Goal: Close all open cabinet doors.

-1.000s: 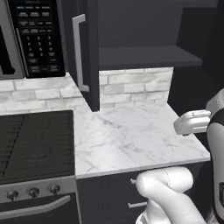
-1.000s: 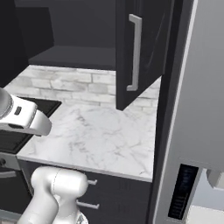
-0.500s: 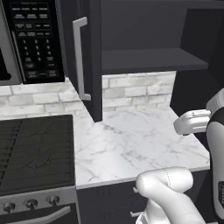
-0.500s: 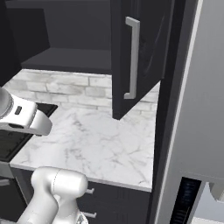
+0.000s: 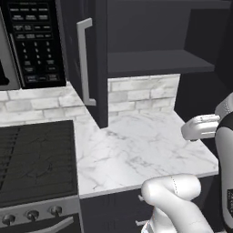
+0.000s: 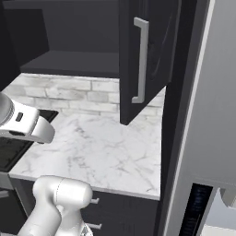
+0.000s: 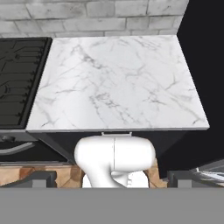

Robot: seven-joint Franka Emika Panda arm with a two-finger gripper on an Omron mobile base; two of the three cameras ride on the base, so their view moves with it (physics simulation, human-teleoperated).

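Two cabinet doors stand open over the marble counter (image 5: 136, 150). The left door (image 5: 101, 63) swings out edge-on, its silver bar handle (image 5: 84, 61) facing the microwave. The right door (image 6: 159, 50) also hangs open, its handle (image 6: 140, 60) facing the room. Between them lie the dark cabinet interior and its shelf (image 5: 159, 61). My gripper (image 7: 112, 178) is open, its fingertips (image 7: 39, 179) wide apart and holding nothing. It looks down on the counter (image 7: 118, 83) from well above and in front, away from both doors.
A black microwave (image 5: 32, 41) hangs left of the cabinet above the stove (image 5: 32, 159). A tall grey fridge (image 6: 207, 115) walls off the counter's right end. Black drawer fronts (image 6: 115, 212) sit under the counter. White brick backsplash (image 5: 136, 91) runs behind.
The whole picture has shifted slightly down in both base views, so the camera has moved with the base. Both doors stand as before and the gripper stays open.
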